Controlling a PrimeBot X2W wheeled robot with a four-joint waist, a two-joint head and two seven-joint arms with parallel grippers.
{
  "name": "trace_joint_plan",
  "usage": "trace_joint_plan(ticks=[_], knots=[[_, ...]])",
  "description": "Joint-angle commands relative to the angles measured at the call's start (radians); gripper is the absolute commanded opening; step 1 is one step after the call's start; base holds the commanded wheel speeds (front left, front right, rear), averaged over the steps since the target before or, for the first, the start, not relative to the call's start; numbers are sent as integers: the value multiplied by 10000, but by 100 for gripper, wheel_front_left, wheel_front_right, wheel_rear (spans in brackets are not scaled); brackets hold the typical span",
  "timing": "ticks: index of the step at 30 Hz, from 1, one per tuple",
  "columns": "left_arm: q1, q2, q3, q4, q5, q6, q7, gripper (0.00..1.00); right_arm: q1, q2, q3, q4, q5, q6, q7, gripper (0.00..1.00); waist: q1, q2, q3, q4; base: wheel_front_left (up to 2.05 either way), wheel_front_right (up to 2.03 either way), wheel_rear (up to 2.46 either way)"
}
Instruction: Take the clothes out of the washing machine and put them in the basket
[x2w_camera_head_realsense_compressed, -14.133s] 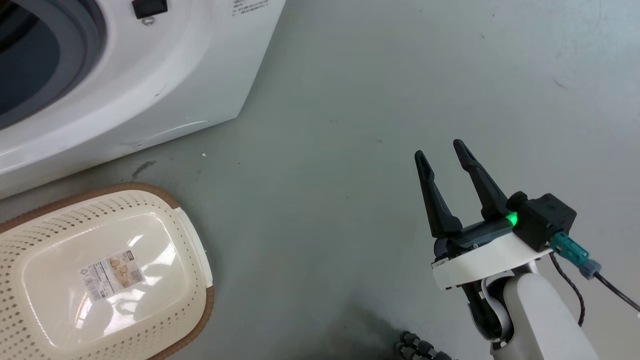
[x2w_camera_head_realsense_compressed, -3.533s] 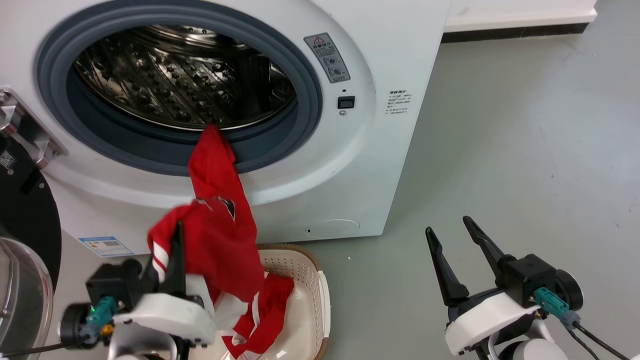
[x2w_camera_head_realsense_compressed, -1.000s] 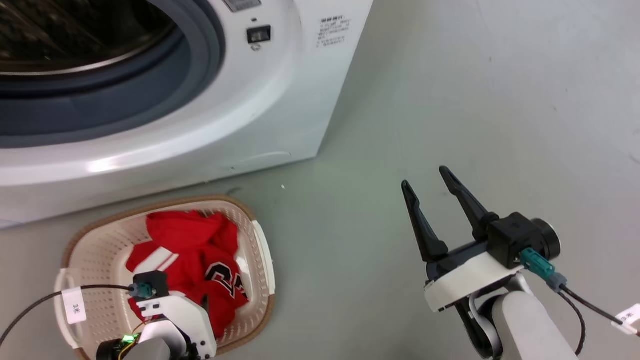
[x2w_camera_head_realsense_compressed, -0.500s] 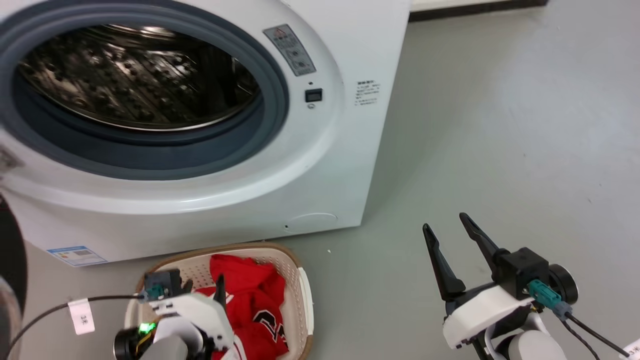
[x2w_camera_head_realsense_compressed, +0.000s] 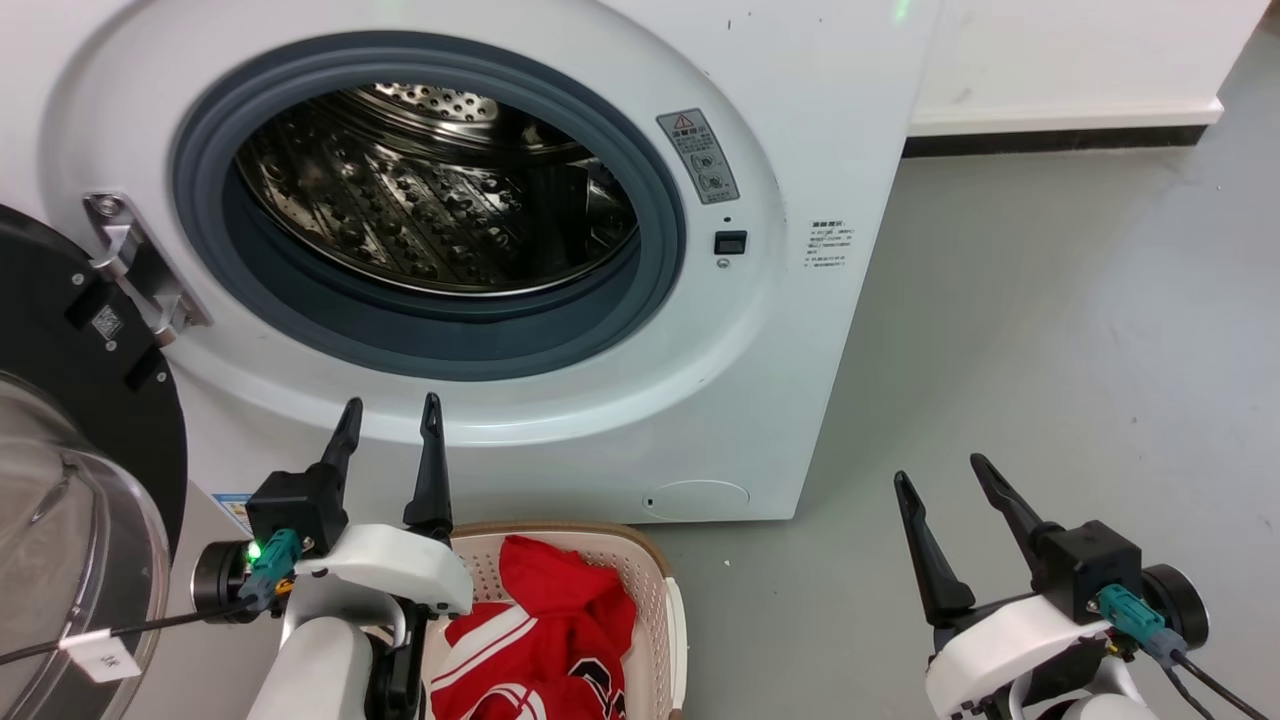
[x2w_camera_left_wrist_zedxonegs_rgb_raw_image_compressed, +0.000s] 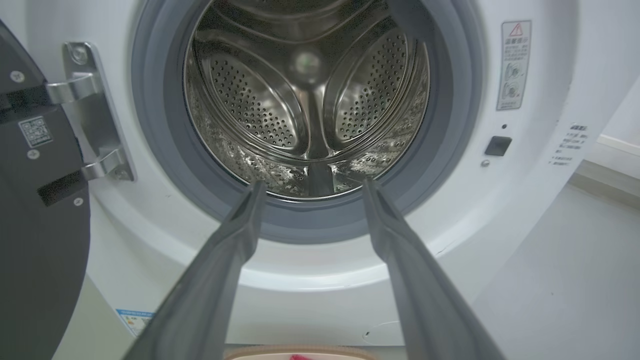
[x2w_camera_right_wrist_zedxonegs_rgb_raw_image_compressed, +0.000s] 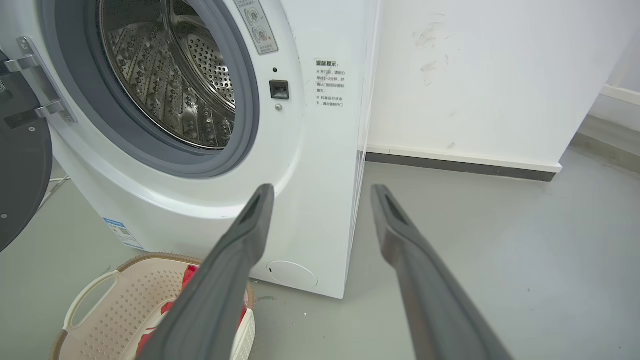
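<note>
Head view: 3.5 s ago a red garment hung from the drum to the L hand, and 1 s ago that hand was low over the filled basket. Now the L hand (x2w_camera_head_realsense_compressed: 392, 412) is raised in front of the washing machine (x2w_camera_head_realsense_compressed: 830, 380), fingers spread, holding nothing; camera has also tilted up, so the framing shift isn't the things moving. Drum (x2w_camera_head_realsense_compressed: 420, 200) shows bare perforated steel, no fabric on the grey seal (x2w_camera_head_realsense_compressed: 662, 230); door (x2w_camera_head_realsense_compressed: 90, 420) swung open at left. Clothes (x2w_camera_head_realsense_compressed: 560, 620) lie in the basket (x2w_camera_head_realsense_compressed: 560, 527) on the floor (x2w_camera_head_realsense_compressed: 1050, 350), just below the machine front: soft crumpled red heap w/ white stripes, a bit of black print at the bottom edge. R hand (x2w_camera_head_realsense_compressed: 940, 472) apart, well off to the right, empty.

L wrist view: spread fingers aim straight into the drum mouth; drum looks empty as far as seen, lowest front part hidden by the seal; basket rim and a red sliver show at the bottom edge.

R wrist view: R hand (x2w_camera_right_wrist_zedxonegs_rgb_raw_image_compressed: 322, 189) fingers parted, empty; basket w/ red cloth at lower left, close to the machine.

Judgement: unloading prob. done, or one last check of the drum left.
</note>
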Motion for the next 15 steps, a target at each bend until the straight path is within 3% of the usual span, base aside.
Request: trace_joint_plan(ticks=[1,6,15], knots=[[216,25,50,-406,164,70,-22,100,123,10,-61,-91,-85,-7,34,100,2,-1,-111,103,0,0,0],[893,159,155,-1756,595,181,-23,100,371,10,-193,-194,-134,-7,145,100,2,-1,-463,166,0,0,0],[2260,440,38,-2904,824,306,139,100,815,10,-238,-437,-100,-7,216,100,2,-1,-900,164,0,0,0]])
